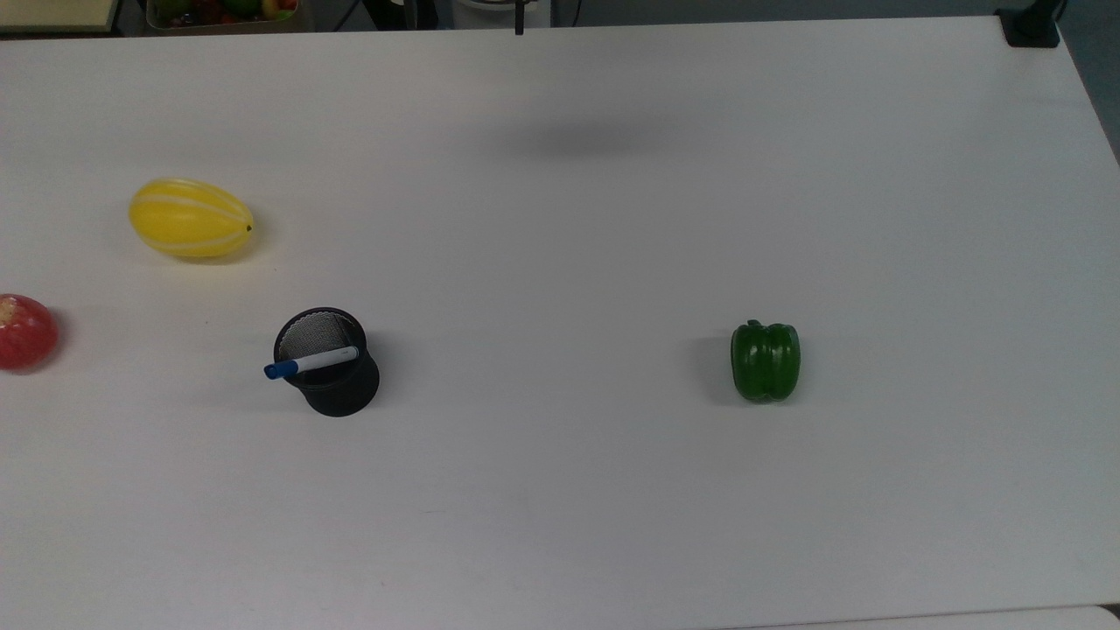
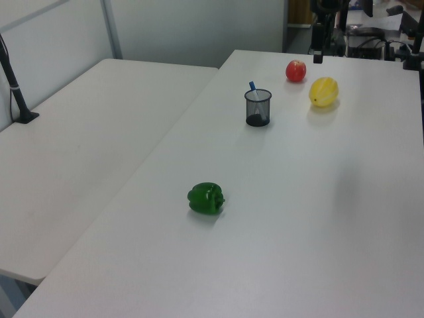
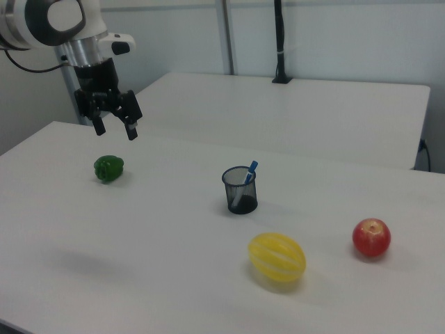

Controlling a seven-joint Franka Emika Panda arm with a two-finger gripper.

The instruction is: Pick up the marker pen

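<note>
The marker pen [image 1: 311,361] has a white barrel and a blue cap; it leans inside a black mesh pen cup [image 1: 332,378] with the cap poking out over the rim. The pen's blue cap [image 2: 252,86] [image 3: 251,169] rises above the cup [image 2: 258,108] [image 3: 240,190]. My gripper [image 3: 115,129] hangs open high in the air, nearer the right camera than the green pepper [image 3: 108,168], well to the right view's left of the cup, with nothing between its fingers.
A green pepper [image 1: 766,360] [image 2: 206,198] lies on the white table [image 1: 612,219]. A yellow melon [image 1: 191,218] [image 3: 277,257] and a red apple [image 1: 24,332] [image 3: 371,237] lie near the cup. A second table [image 2: 73,152] adjoins this one.
</note>
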